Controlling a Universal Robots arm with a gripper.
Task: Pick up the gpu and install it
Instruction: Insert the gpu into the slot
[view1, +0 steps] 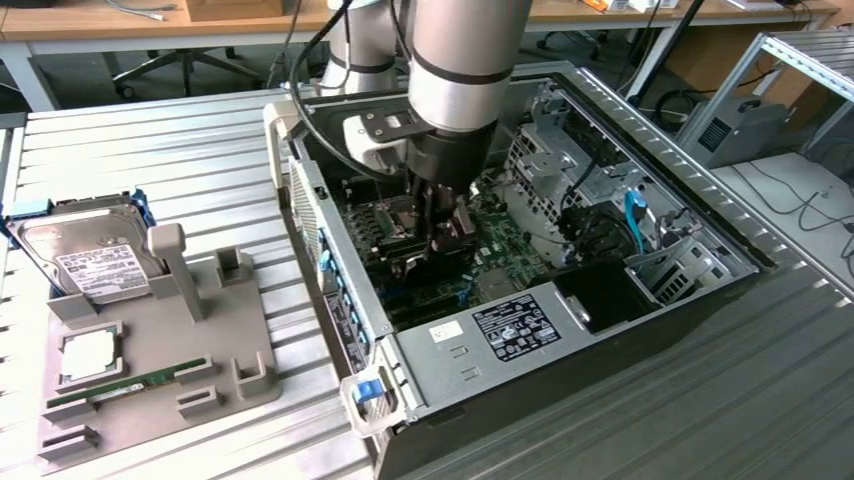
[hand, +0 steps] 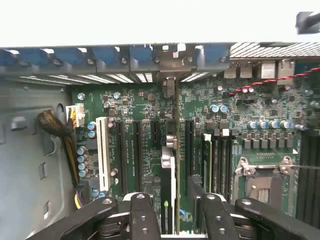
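The arm reaches down into an open computer case (view1: 627, 330) lying on its side at the centre of the exterior view, and the gripper (view1: 447, 225) sits low over the green motherboard (view1: 514, 245). In the wrist view the gripper (hand: 175, 210) fills the lower middle of the frame: its two black fingers (hand: 142, 215) stand apart, one on each side of the gpu (hand: 170, 170), which stands on edge in a slot of the motherboard (hand: 145, 110) and runs up the middle of the frame toward the row of blue slot latches (hand: 107, 55) at the rear wall. A narrow gap shows between each finger pad and the card, so the fingers flank the card without visibly clamping it. To the right of the card lies the bare processor socket (hand: 262, 182); to its left a white expansion slot (hand: 102, 152). At the lower left of the exterior view a grey parts tray (view1: 174, 370) holds a hard drive (view1: 87, 255), a processor chip (view1: 91, 357) and a memory stick (view1: 127, 385).
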